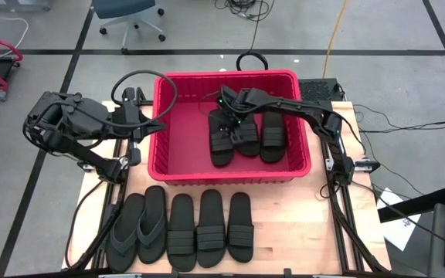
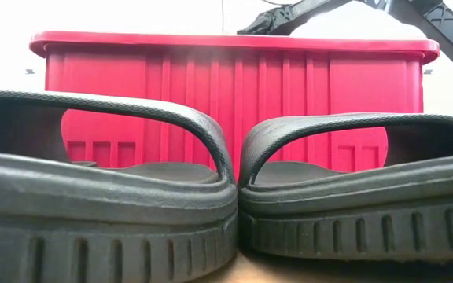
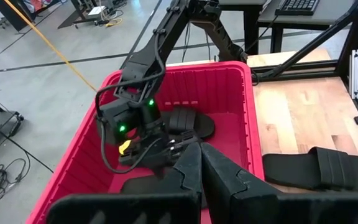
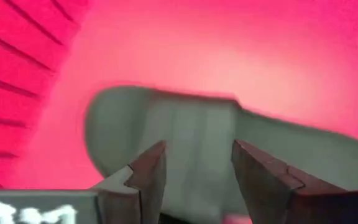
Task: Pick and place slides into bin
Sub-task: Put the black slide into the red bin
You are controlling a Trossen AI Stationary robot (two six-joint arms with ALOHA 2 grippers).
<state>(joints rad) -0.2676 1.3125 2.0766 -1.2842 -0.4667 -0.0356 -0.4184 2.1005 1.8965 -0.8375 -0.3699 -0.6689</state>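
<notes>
Three slides (image 1: 246,135) lie in bin (image 1: 178,166); five on table (image 1: 300,228). Right gripper (image 4: 197,171) closing over one slide; left gripper (image 3: 201,180) clenched, empty.

Bright even overhead light; blown-out low-view background; blurred, red-tinted right-wrist view.

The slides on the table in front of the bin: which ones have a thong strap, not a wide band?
The two slides at the left end of the row. Each has a thin Y-shaped thong strap; the other three carry a wide ribbed band.
</notes>
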